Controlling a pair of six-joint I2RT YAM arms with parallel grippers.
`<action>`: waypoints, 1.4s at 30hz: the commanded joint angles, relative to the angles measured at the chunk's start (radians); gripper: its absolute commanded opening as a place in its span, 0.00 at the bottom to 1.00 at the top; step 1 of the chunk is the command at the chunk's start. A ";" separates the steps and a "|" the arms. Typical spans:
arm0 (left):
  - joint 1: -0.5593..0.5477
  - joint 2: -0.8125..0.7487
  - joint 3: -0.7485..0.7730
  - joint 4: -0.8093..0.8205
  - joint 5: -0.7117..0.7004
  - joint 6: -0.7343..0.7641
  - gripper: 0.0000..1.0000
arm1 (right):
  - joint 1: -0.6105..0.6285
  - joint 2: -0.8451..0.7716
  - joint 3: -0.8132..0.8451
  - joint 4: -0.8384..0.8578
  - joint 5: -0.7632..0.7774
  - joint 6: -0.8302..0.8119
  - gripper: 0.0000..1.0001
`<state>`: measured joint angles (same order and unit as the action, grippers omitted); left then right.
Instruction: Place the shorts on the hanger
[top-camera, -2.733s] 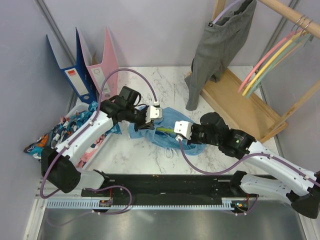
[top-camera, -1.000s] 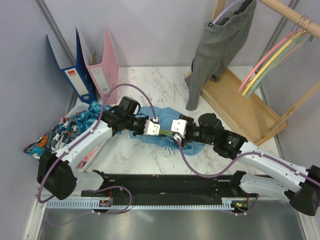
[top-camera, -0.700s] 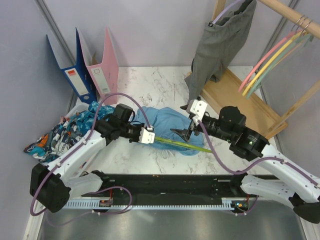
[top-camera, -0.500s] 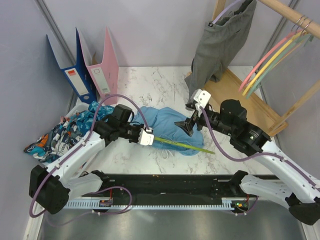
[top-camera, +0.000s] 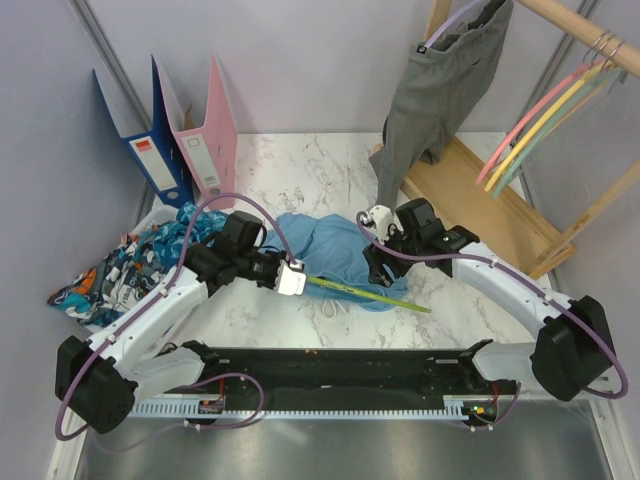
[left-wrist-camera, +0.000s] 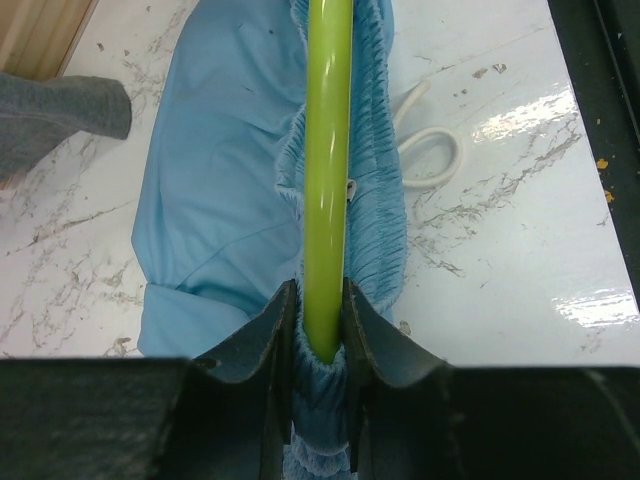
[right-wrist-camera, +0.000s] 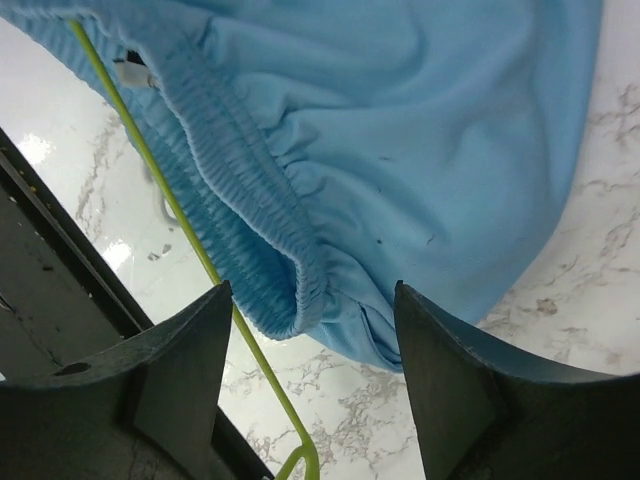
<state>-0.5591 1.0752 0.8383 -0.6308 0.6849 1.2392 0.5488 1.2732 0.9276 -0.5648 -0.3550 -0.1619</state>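
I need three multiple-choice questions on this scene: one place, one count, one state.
1. Where does the green hanger lie? A) in a drawer B) along the shorts' waistband C) in a bucket
2. How many binders stand back left? A) one B) two C) five
3. The right gripper is A) open above the shorts B) shut on the hanger C) shut on a cup
1 B: it rests on the elastic band. 2 B: one blue, one pink. 3 A: its fingers stand apart, empty.
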 joint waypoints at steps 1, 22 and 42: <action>-0.005 -0.009 0.024 0.046 0.047 -0.012 0.02 | 0.003 0.047 -0.026 0.035 -0.003 -0.024 0.71; 0.022 -0.020 0.041 0.033 -0.001 -0.141 0.02 | 0.088 0.114 -0.111 0.105 0.307 -0.123 0.25; 0.366 -0.110 0.031 -0.141 0.027 -0.041 0.02 | -0.285 -0.029 -0.159 -0.009 0.312 -0.312 0.00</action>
<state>-0.2718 1.0050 0.8406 -0.7078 0.8043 1.1614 0.3626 1.2575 0.7963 -0.4618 -0.2363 -0.3828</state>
